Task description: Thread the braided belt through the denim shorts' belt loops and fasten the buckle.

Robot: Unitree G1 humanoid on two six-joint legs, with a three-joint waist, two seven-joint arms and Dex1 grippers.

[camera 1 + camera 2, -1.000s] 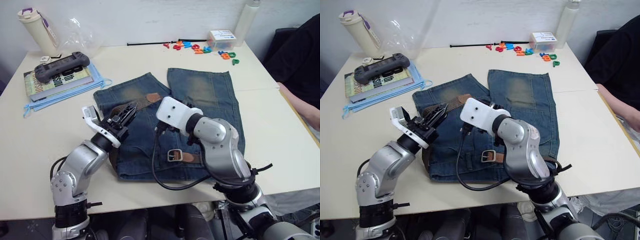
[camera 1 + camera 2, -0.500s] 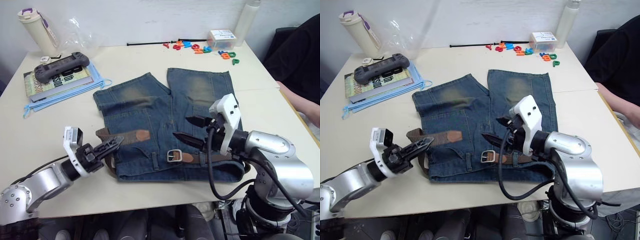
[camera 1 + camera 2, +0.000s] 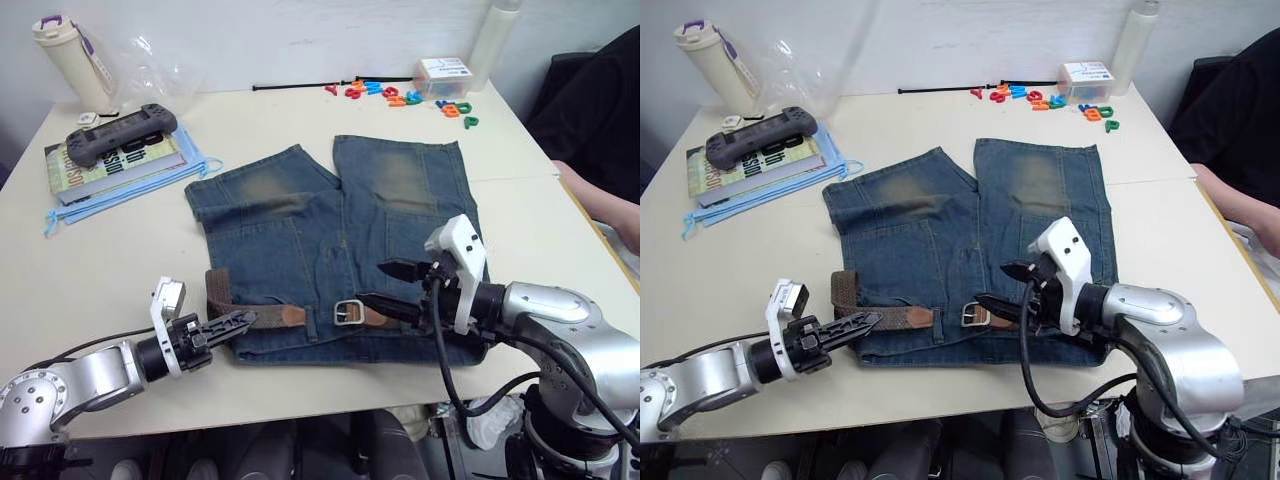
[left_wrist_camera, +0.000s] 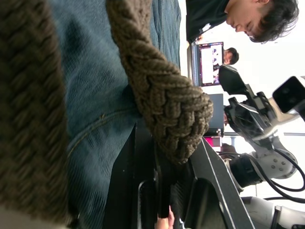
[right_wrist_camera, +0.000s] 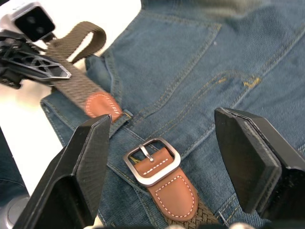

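So my left pincer (image 3: 238,321) just brought the dark-brown braided belt's end down to the faded blue denim shorts' (image 3: 330,230) waistband, still clamped on it, tan tip near the silver metal buckle (image 3: 347,312), right pincer (image 3: 381,285) wide open above.

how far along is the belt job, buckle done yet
Not yet. Done: the braided belt already lies along the waistband of the denim shorts, though how many loops it passes cannot be told. In hand: the left pincer grips the braided strap near its folded end, and the right pincer hangs open over the buckle. Left: the tan tip sits apart from the buckle, so fastening remains.
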